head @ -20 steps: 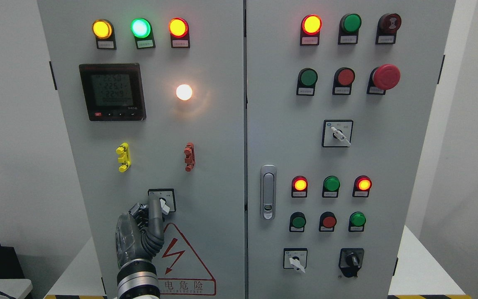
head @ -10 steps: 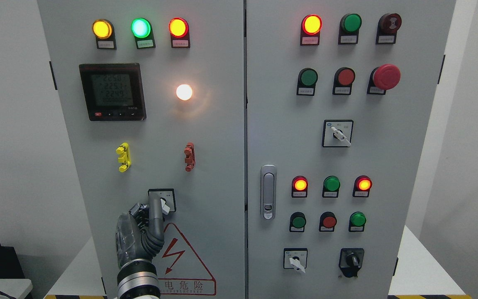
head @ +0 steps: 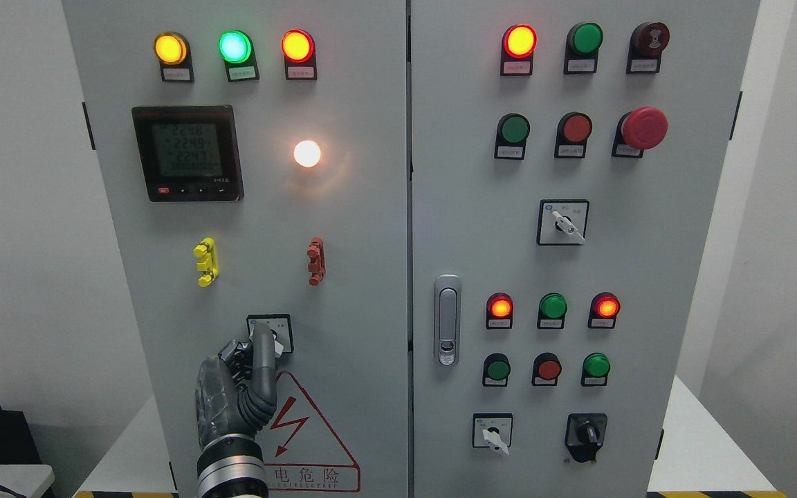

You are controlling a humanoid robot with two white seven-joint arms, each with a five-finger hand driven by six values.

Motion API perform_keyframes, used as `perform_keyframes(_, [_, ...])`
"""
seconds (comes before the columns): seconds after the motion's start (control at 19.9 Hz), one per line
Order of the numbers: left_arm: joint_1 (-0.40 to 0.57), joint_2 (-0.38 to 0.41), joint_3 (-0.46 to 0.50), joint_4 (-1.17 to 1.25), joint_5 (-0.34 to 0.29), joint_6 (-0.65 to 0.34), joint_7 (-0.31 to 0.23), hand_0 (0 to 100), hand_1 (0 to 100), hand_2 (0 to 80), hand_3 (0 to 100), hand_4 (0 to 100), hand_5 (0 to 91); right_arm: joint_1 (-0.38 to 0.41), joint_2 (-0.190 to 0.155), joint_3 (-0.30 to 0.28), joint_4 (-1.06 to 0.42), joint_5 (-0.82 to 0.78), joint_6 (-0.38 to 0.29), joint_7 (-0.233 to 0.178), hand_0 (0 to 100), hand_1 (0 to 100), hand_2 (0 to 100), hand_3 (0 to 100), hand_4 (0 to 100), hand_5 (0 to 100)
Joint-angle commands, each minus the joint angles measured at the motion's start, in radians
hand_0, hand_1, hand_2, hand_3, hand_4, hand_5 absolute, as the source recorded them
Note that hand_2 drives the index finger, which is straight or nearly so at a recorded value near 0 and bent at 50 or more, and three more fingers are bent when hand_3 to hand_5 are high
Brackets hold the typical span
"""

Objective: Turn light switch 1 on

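On the left cabinet door sits a small rotary switch [head: 281, 330] in a black-framed square plate, above the red warning triangle. My left hand [head: 250, 349] comes up from the bottom edge and is curled on the switch's knob. Its long dark thumb lies upright across the knob and hides most of it, with the other fingers [head: 231, 354] bent just to the left. Higher on the same door a round white lamp [head: 307, 153] glows. My right hand is out of view.
The left door also carries a digital meter [head: 187, 153], three lit pilot lamps [head: 234, 46], and yellow [head: 205, 262] and red [head: 315, 261] clips. The right door holds the door handle [head: 447, 319], lamps, push buttons, a red emergency button [head: 643, 128] and more rotary switches [head: 563, 223].
My left hand has shifted slightly down and to the right, so the thumb now covers more of the knob. The white lamp glows throughout. The meter digits changed.
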Motion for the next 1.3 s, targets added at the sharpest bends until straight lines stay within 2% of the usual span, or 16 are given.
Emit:
perform_keyframes(0.0, [0.008, -0.001, 0.004, -0.007, -0.002, -0.002, 0.000, 30, 23, 61.3, 77, 80, 82.6, 0.000, 0.000, 0.000, 0.000, -0.017, -0.001, 0.000, 12, 39, 0, 0, 0, 0])
perform_keyframes(0.4, [0.048, 0.000, 0.012, -0.020, -0.002, -0.037, -0.006, 24, 25, 61.5, 77, 80, 82.6, 0.000, 0.000, 0.000, 0.000, -0.018, -0.001, 0.000, 12, 39, 0, 0, 0, 0])
perform_keyframes(0.55, [0.075, 0.003, 0.015, -0.041, -0.003, -0.077, -0.029, 23, 25, 61.6, 77, 80, 82.2, 0.000, 0.000, 0.000, 0.000, -0.017, -0.001, 0.000, 12, 39, 0, 0, 0, 0])
perform_keyframes(0.75, [0.117, 0.006, 0.075, -0.058, -0.005, -0.120, -0.075, 22, 25, 62.3, 77, 81, 82.2, 0.000, 0.000, 0.000, 0.000, -0.017, -0.001, 0.000, 12, 39, 0, 0, 0, 0])
perform_keyframes(0.85, [0.133, 0.006, 0.104, -0.058, -0.003, -0.172, -0.118, 22, 25, 62.7, 78, 81, 82.2, 0.000, 0.000, 0.000, 0.000, -0.017, -0.001, 0.000, 12, 39, 0, 0, 0, 0])
perform_keyframes(1.0, [0.169, 0.011, 0.182, -0.056, -0.003, -0.306, -0.179, 22, 27, 63.7, 79, 81, 81.7, 0.000, 0.000, 0.000, 0.000, -0.017, -0.001, 0.000, 12, 39, 0, 0, 0, 0])
perform_keyframes(1.15, [0.271, 0.034, 0.284, -0.052, -0.003, -0.463, -0.291, 20, 29, 65.8, 82, 83, 78.7, 0.000, 0.000, 0.000, 0.000, -0.017, -0.001, 0.000, 12, 39, 0, 0, 0, 0])
perform_keyframes(1.25, [0.368, 0.059, 0.355, -0.047, -0.002, -0.582, -0.375, 20, 29, 65.9, 84, 82, 70.4, 0.000, 0.000, 0.000, 0.000, -0.017, -0.001, 0.000, 12, 39, 0, 0, 0, 0])
